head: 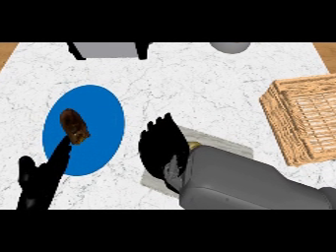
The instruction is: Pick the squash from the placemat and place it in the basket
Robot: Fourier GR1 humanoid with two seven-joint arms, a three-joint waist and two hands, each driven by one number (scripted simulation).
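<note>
A pale grey placemat [225,143] lies at the counter's middle front. My right hand [161,150] hovers low over its left part, fingers stretched toward the far side, open. Only a small yellow sliver of the squash [193,145] shows beside the wrist; the hand covers the rest of it. Whether the hand touches it is not visible. The woven wicker basket [312,118] stands at the right edge, apart from the hand. My left hand [41,177] rests open at the lower left, fingers up.
A blue oval plate [97,123] lies left of the placemat with a brown food piece [75,126] on it; a left finger overlaps its lower edge. A grey box on black legs [109,49] and a grey round object [230,47] stand at the back.
</note>
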